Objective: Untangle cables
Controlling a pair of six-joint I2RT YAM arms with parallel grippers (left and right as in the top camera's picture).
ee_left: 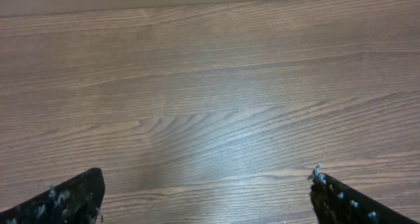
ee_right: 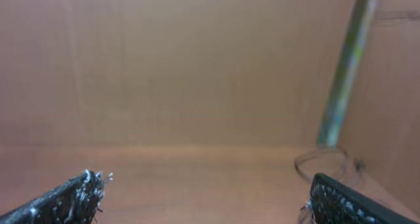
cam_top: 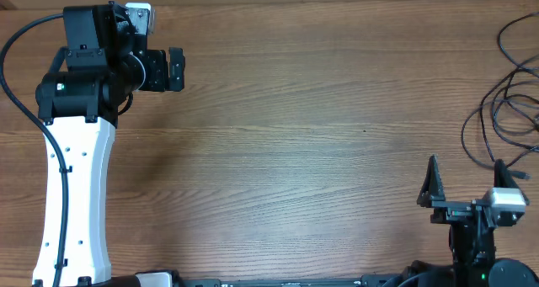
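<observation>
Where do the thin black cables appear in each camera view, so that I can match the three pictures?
Overhead: the cables lie at the right edge, upper half, beyond the open right gripper.
Left wrist: not in it; only bare table ahead of the open left gripper.
Right wrist: the cables show as a thin loop, low on the right of the picture.
Shared landmark: the wood-grain table, in all three views.

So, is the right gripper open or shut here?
Open. In the right wrist view the right gripper has its fingers spread wide with nothing between them; the cables lie ahead of it, not gripped.
</observation>
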